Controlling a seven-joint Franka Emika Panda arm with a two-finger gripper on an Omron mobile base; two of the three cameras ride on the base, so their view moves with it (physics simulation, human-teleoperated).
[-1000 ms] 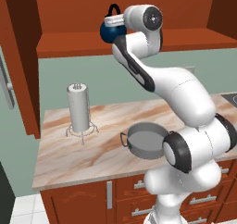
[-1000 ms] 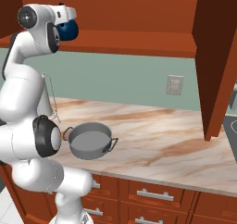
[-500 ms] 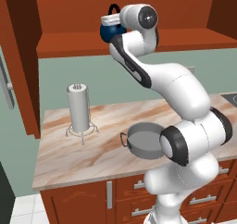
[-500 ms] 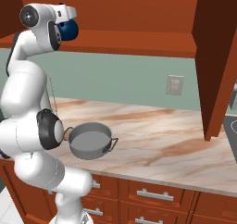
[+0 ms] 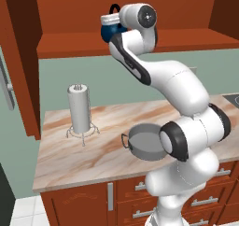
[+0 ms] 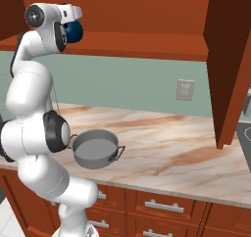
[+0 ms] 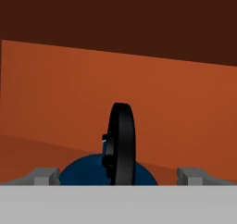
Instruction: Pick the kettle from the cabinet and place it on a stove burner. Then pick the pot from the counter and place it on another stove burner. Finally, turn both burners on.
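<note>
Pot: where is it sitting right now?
The pot sits on the counter near its front edge, right of the paper-towel roll in the left base view.

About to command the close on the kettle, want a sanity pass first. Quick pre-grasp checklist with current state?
1. Gripper open: ok, the fingertips stand wide apart on either side of the handle.
2. Handle centred between the fingertips: ok, the hand view shows the black arch midway, edge-on.
3. Kettle upright on the cabinet shelf: ok.
4. Fingers deep enough to catch the handle: cannot tell, the tips sit at the frame edge.
5. Contact with the kettle so far: cannot tell; there are gaps beside the handle, but the body is partly hidden.
6. Pot on the counter, away from the reach: ok.
</note>
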